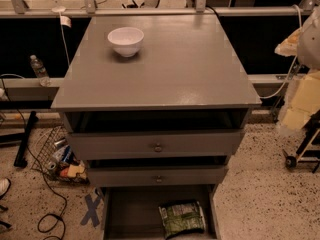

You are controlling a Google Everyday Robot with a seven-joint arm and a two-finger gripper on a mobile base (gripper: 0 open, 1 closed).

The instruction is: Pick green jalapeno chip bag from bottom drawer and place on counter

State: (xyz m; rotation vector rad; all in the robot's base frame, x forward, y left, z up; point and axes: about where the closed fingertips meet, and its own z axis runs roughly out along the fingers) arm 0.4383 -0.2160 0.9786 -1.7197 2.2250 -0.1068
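The green jalapeno chip bag (182, 217) lies flat on the floor of the bottom drawer (131, 211), right of its middle and near the front. That drawer stands pulled out at the foot of the grey cabinet. Above it spreads the counter (165, 74), a wide grey top. My gripper is at the right edge of the view, so nothing of it shows near the bag or the drawer.
A white bowl (125, 40) stands on the counter's back left. The two knobbed drawers (157, 145) above the bottom one are slightly pulled out. A wire basket of items (62, 159) and cables lie on the floor at left. Pale yellowish material (302, 99) and a wheeled stand (300, 154) are at right.
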